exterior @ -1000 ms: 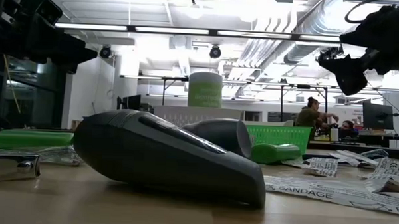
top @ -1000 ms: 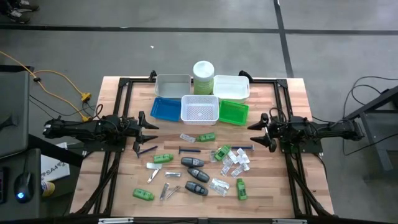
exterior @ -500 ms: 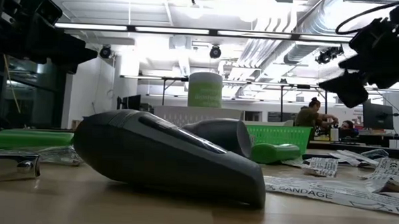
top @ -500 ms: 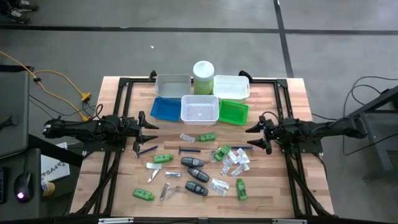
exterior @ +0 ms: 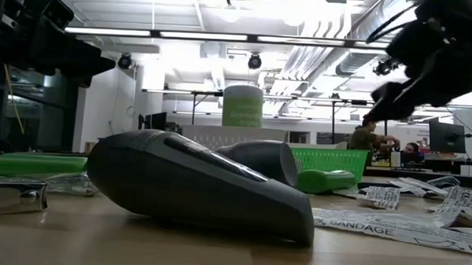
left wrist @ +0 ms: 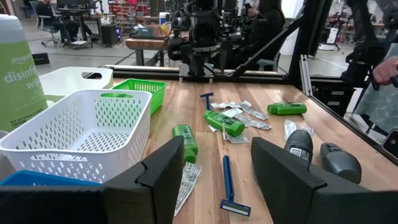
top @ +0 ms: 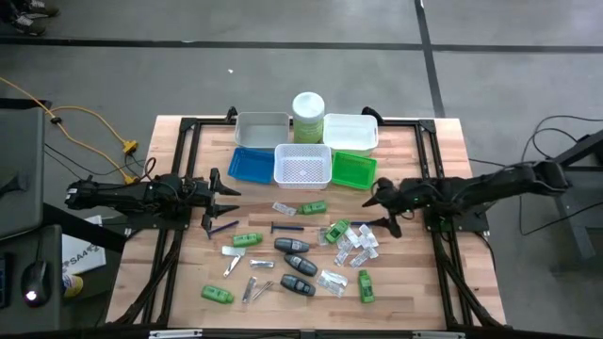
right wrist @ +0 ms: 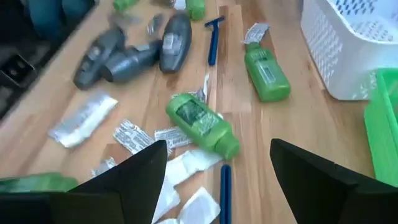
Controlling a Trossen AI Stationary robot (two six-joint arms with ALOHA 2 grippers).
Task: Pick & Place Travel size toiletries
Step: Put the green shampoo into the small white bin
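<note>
Right gripper (top: pixel 381 209) moved inward, fingers wide | left gripper (top: pixel 219 199) fingers parted | packet (exterior: pixel 390 227) reads "BANDAGE"

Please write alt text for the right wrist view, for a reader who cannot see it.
The open right gripper hangs above a wooden table, over a green tube lying among clear packets. Farther off lie another green tube, a blue razor and dark grey oval cases, with a white basket to one side.
</note>
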